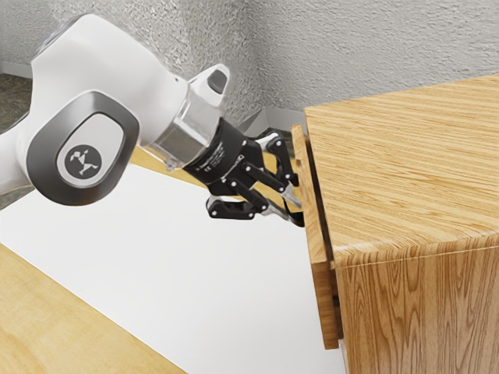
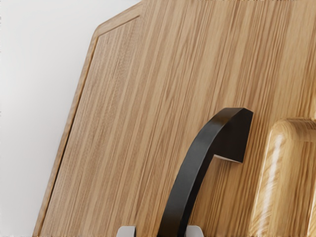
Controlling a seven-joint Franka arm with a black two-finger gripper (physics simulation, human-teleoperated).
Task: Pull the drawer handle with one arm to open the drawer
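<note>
- Grey, rough wall point(image 1: 351, 39) rises behind the cabinet point(image 1: 405, 156). A white table top point(image 1: 156, 265) spreads wide in front of the cabinet's face, which leaves room on that side.
- The drawer front point(image 1: 316, 234) sits on the cabinet's face. It is a light oak-grain panel with a shallow framed border, and it stands slightly proud of the cabinet body, with a thin dark gap along its edge.
- The handle point(image 2: 202, 163) is a flat black band that arches off the drawer front. Its far end bends squarely back into the wood.
- The gripper point(image 1: 295, 199) is close up against the cabinet's face, at the upper part of the drawer front, and the handle runs just under the hand. I cannot tell whether it grips the handle.
- The white arm point(image 1: 101, 117) reaches to the cabinet from the exterior view's left, above the table top.
- Wooden strips point(image 1: 54, 327) border the table top on the side away from the cabinet.
</note>
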